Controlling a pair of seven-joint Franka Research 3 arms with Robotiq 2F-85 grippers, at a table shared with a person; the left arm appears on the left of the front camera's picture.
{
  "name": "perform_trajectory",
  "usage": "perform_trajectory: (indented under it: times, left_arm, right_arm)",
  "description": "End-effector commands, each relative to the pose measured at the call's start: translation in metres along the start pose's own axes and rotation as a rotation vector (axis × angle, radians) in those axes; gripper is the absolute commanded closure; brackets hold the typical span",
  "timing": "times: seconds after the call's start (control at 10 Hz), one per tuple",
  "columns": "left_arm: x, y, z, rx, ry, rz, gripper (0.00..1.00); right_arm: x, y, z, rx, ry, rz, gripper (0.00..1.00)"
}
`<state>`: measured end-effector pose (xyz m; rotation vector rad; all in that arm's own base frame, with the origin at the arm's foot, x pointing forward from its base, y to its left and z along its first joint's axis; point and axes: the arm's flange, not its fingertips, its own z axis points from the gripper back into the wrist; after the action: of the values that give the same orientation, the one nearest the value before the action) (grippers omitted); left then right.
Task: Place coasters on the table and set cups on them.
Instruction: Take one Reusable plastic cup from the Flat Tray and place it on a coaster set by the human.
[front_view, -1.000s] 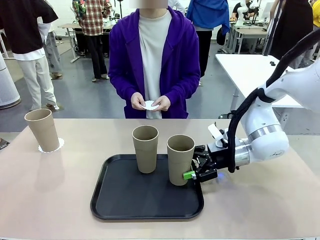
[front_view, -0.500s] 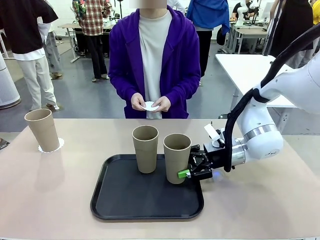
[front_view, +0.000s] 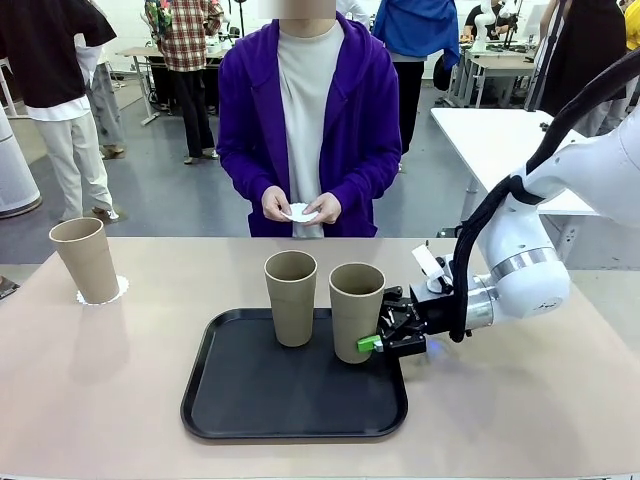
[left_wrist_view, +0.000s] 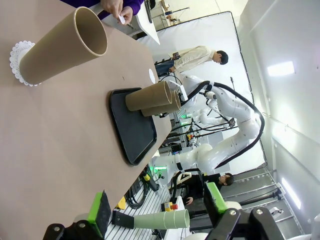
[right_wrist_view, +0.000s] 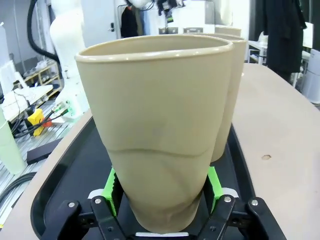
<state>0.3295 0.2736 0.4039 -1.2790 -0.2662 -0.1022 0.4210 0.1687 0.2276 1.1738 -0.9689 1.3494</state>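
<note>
My right gripper (front_view: 376, 339) is shut on the lower part of a khaki cup (front_view: 357, 308) over the right side of the black tray (front_view: 250, 400). In the right wrist view its green pads (right_wrist_view: 212, 184) press both sides of that cup (right_wrist_view: 160, 125). A second cup (front_view: 290, 297) stands on the tray beside it. At the far left of the table (front_view: 120, 390), a third cup (front_view: 85, 259) stands on a lacy white coaster (front_view: 118, 290). The person holds another coaster (front_view: 298, 211) in both hands. My left gripper (left_wrist_view: 157, 205) hangs open and holds nothing, well away from the cups.
A white table (front_view: 500, 140) stands behind at the right, with people farther back. Bare beige tabletop lies on both sides of the tray. The person stands at the far edge, behind the tray.
My right gripper has shut on the right cup, and the cup has shifted slightly left and up. The left cup, the tray and the person's hands stay where they were.
</note>
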Motion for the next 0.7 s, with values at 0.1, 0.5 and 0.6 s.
perform_trajectory:
  times: [0.1,0.5,0.6]
  left_arm:
    - [0.001,-0.002,0.002,-0.006,-0.008,-0.001,0.0]
    - [0.001,-0.002,0.002,-0.006,-0.008,-0.001,0.0]
    - [0.001,-0.002,0.002,-0.006,-0.008,-0.001,0.0]
  right_arm:
    - [0.057,0.023,0.028,-0.112,-0.082,-0.12,0.79]
    - [0.135,0.046,0.063,-0.15,-0.048,-0.128,0.79]
    - [0.153,0.052,0.068,-0.169,-0.038,-0.12,0.79]
